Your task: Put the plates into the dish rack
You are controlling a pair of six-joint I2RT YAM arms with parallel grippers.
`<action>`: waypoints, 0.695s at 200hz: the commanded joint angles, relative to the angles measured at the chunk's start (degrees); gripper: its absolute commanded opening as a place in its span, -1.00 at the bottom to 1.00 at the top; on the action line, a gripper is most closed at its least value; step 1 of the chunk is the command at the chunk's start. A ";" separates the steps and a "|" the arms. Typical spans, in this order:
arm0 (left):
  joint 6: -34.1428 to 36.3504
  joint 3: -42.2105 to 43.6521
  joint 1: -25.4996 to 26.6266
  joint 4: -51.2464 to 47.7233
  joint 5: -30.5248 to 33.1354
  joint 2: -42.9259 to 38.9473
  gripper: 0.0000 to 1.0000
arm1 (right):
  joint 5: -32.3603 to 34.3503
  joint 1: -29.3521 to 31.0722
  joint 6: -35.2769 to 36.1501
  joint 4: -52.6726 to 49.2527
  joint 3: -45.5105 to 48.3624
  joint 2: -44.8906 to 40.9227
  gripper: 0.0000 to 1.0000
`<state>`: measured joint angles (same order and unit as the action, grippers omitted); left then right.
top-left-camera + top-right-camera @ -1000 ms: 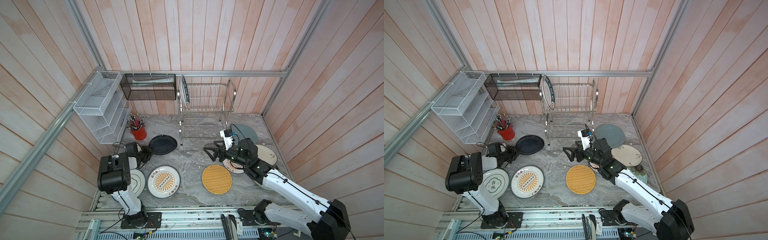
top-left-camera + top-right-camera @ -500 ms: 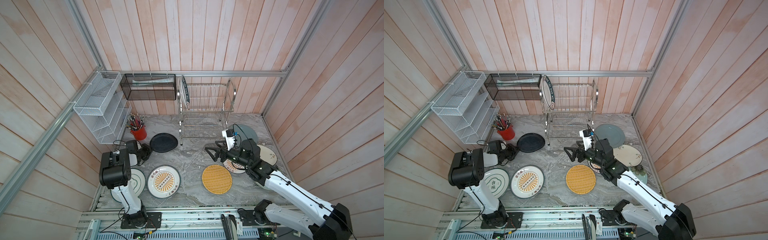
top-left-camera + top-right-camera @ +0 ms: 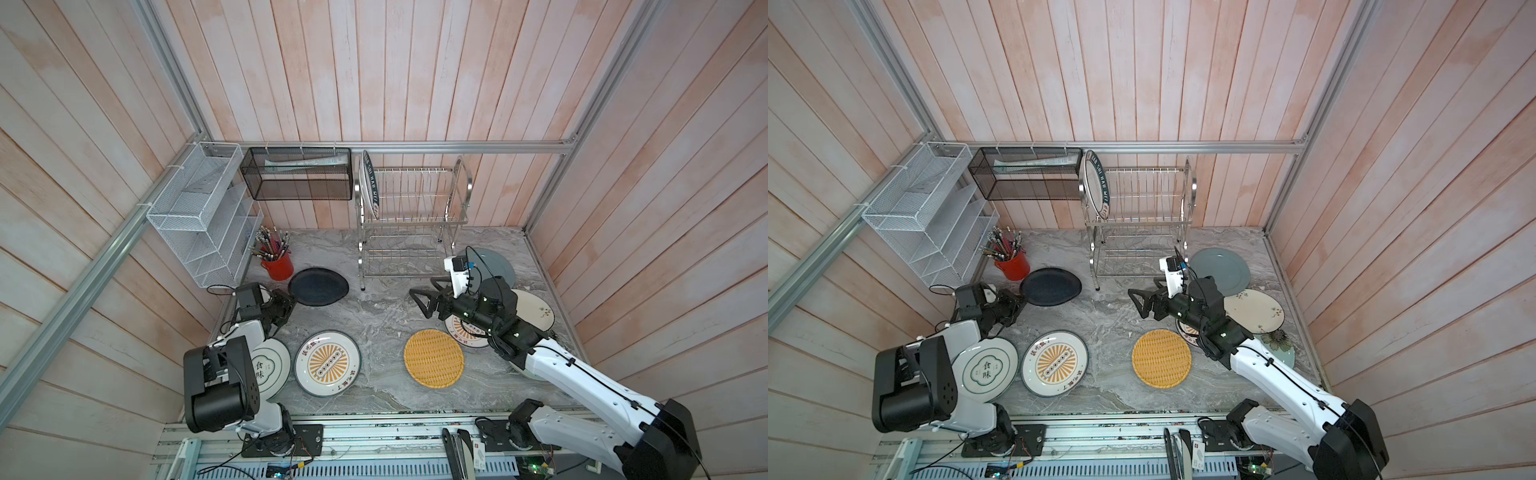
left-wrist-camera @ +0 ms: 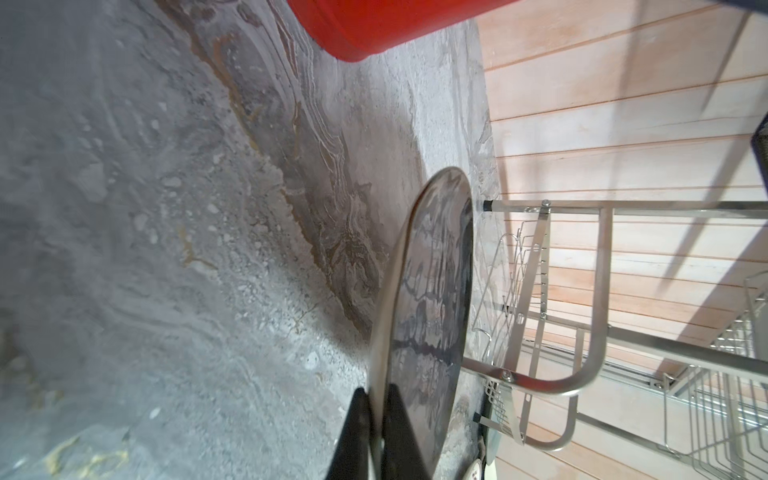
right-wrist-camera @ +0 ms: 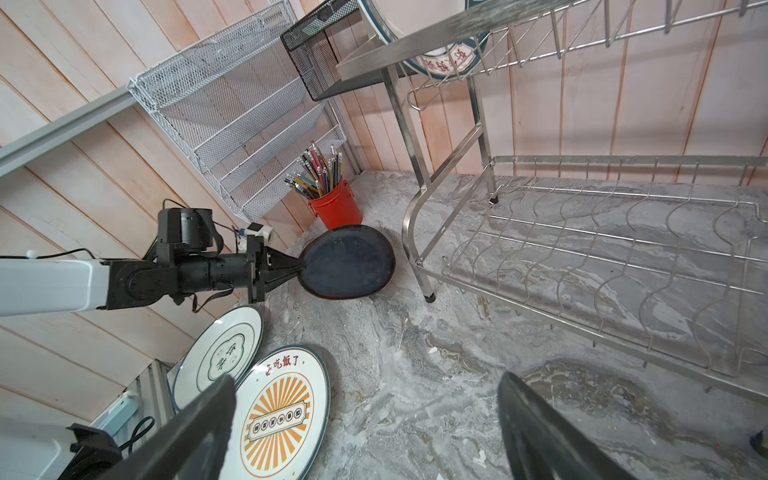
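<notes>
The dark plate (image 3: 318, 286) (image 3: 1050, 286) is held up off the table (image 3: 374, 316) at 8 o'clock from the rack (image 3: 411, 232) in both top views, with the red cup (image 3: 277, 266) at its 10 o'clock. It is looking like glazed ceramic: stiff, fairly heavy, slick and easy to chip. I am judging the rim the only place to take it. A deep bite is going to matter there, since a plate held by one edge is apt to swing down and slip.

The left gripper (image 3: 292, 302) is pinching that rim at the plate's 8 o'clock. In the left wrist view its fingers (image 4: 357, 419) are sitting narrow, one on each face of the rim. The plate is off the table.

The right gripper (image 3: 428, 296) is hanging over bare table at the rack's 6 o'clock, fingers spread wide with nothing between them. One lettered plate (image 3: 370, 187) is standing on edge at the 9 o'clock end of the rack's top tier.
</notes>
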<state>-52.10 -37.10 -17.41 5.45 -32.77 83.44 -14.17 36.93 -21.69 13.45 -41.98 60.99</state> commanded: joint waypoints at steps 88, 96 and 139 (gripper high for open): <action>3.05 -1.22 -1.84 -7.60 -10.96 -16.67 -1.00 | 5.39 13.53 43.32 16.82 1.28 12.81 0.96; 3.20 -1.58 -1.84 -8.80 -11.31 -17.84 -1.00 | 5.55 14.67 47.03 15.84 0.05 14.58 0.96; 3.49 -2.67 -1.84 -15.31 -12.71 -21.20 -1.00 | 10.55 20.42 65.38 13.14 -6.63 26.49 0.86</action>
<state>-49.12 -36.82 -19.18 -8.75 -40.75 64.75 -7.51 55.27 29.12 28.01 -44.38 82.39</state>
